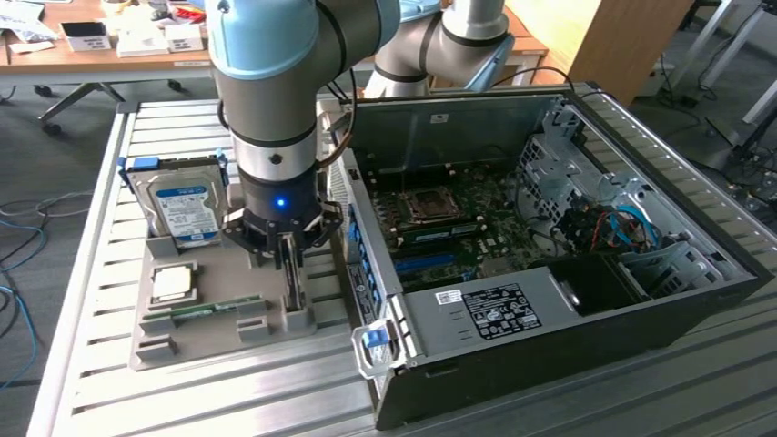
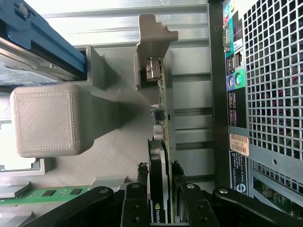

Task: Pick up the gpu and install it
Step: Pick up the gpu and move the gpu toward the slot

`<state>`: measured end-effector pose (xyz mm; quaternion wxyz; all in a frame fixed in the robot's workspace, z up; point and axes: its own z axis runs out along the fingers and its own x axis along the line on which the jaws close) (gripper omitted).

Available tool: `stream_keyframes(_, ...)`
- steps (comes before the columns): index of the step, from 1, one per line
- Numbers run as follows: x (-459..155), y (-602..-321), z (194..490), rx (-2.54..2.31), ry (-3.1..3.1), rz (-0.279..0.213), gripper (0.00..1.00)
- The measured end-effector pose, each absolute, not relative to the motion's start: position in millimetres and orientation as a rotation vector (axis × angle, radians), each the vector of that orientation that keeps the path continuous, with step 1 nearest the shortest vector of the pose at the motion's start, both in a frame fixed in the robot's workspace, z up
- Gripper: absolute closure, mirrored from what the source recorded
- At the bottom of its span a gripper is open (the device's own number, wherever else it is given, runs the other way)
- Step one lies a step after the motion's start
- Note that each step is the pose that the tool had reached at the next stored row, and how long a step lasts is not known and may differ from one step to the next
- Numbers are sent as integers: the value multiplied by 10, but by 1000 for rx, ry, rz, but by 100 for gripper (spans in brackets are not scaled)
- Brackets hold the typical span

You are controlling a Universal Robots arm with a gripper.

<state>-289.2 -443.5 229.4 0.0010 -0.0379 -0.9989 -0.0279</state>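
End effector (image 2: 160,166) tight astride the upright gpu (image 2: 158,146)

Matt grey plastic holder (image 2: 42,120), ribbed metal table (image 1: 182,401), glossy dark gpu (image 2: 157,175)

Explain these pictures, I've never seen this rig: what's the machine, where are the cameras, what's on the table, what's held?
It is a robot arm ending in a gripper. One camera watches from off the arm; the other sits on its wrist. The metal table carries an open computer case and a grey tray with a hard drive, a processor chip, a memory stick and the gpu. The gripper is closed on the gpu, which stands on edge in its tray slot.
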Motion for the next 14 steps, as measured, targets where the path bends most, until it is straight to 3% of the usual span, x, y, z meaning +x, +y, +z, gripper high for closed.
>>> stream_keyframes(14,-2892,-4435,2294,-119,-3136,-88,68)
